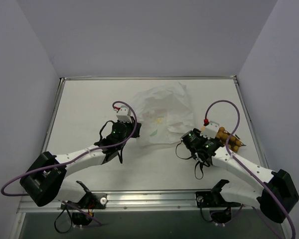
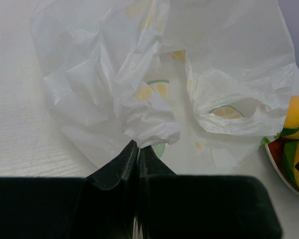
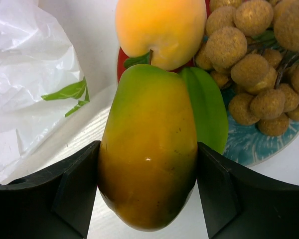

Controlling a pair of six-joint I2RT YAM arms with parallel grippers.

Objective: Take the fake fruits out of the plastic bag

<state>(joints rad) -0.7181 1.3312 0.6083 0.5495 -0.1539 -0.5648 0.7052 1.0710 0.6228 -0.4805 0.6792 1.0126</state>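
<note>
Item: I hold the mango-like fruit [image 3: 149, 124] across its width in my right pincer [image 3: 147, 184], long axis pointing ahead at the plate [image 3: 259, 144] just beyond; my left pincer [image 2: 138, 149] pinches the plastic bag [image 2: 104, 74].

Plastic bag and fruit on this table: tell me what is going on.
The left gripper is shut on a fold of the thin crinkly white plastic bag. The right gripper grips a green-to-orange mango-like plastic fruit at the edge of the round red-and-teal plate, where a yellow-orange fruit, a green fruit and a bunch of brown grape-like balls already lie.
</note>
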